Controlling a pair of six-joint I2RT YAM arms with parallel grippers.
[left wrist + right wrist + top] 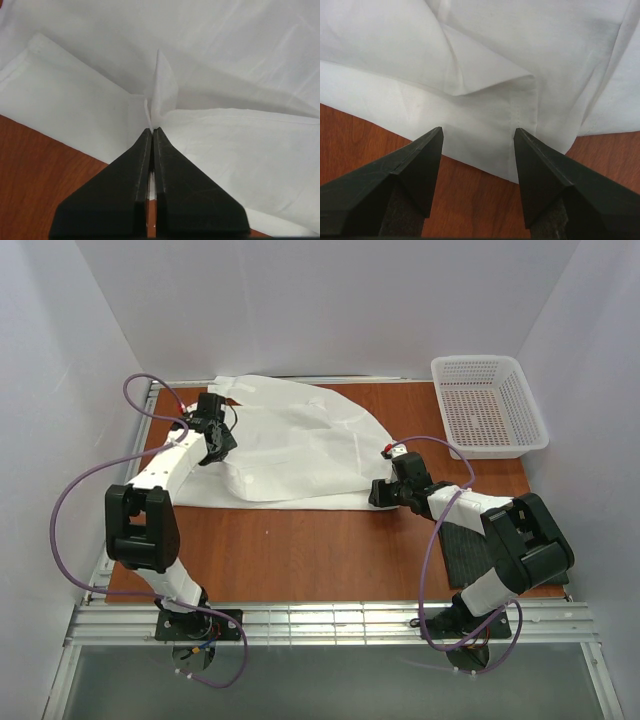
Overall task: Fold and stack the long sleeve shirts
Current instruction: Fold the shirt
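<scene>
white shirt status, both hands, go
Left hand shut on a pinched fold of the white shirt. Right hand open at its near hem, holding nothing. Basket far right, apart from it.

This looks like a robotics lab booth: plain white panels (60,350) box in a wood-grain surface (300,560), and a left arm (150,510) and right arm (510,540) trailing purple cables (60,510) are bolted to a metal rail (330,622).

White walls (330,300) enclose three sides. The counter (300,560) is reddish-brown wood grain — a ribbed metal rail (330,622) runs along its near edge.
</scene>
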